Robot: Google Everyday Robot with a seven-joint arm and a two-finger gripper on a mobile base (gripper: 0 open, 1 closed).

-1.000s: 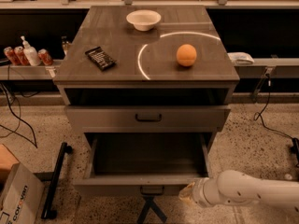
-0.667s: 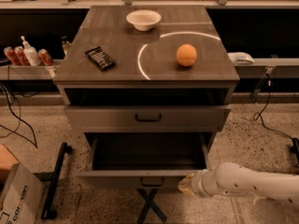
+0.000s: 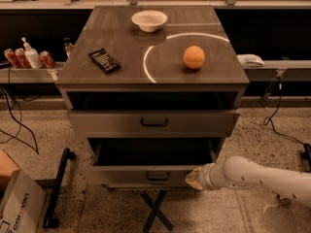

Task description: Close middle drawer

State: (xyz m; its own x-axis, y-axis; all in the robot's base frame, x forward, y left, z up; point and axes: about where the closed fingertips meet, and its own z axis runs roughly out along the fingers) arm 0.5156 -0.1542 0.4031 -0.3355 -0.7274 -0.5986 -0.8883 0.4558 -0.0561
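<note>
My gripper (image 3: 193, 178) sits low at the right end of the middle drawer (image 3: 121, 175), seemingly touching its front panel (whether it is open or closed, I cannot tell). The drawer stands pulled out, its dark inside showing, just below the upper drawer (image 3: 112, 123) with the black handle. On the table (image 3: 121, 38) above rest an orange (image 3: 194, 57), a white bowl (image 3: 149, 20) and a flat black object (image 3: 104, 60).

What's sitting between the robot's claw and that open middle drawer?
Nothing: the camera view shows the claw at the front right end of the middle drawer, with no object between them. Whether they touch is unclear.
</note>
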